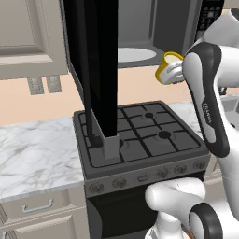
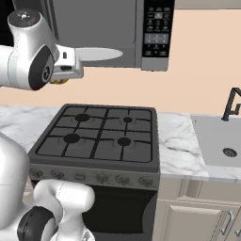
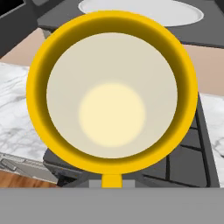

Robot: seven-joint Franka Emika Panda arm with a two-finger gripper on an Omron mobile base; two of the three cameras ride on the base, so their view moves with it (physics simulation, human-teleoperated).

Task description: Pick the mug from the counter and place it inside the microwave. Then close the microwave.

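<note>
While claw (image 1: 173, 73) grips mug (image 1: 165, 68), microwave (image 1: 140, 28) gapes.

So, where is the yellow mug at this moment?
The mug is in the air, held by the pincer above the stovetop, just before the open microwave and near its turntable.

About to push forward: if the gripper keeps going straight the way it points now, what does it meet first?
Likely the stovetop, below the held mug; the gripper points down over the stovetop, depth unclear.
</note>
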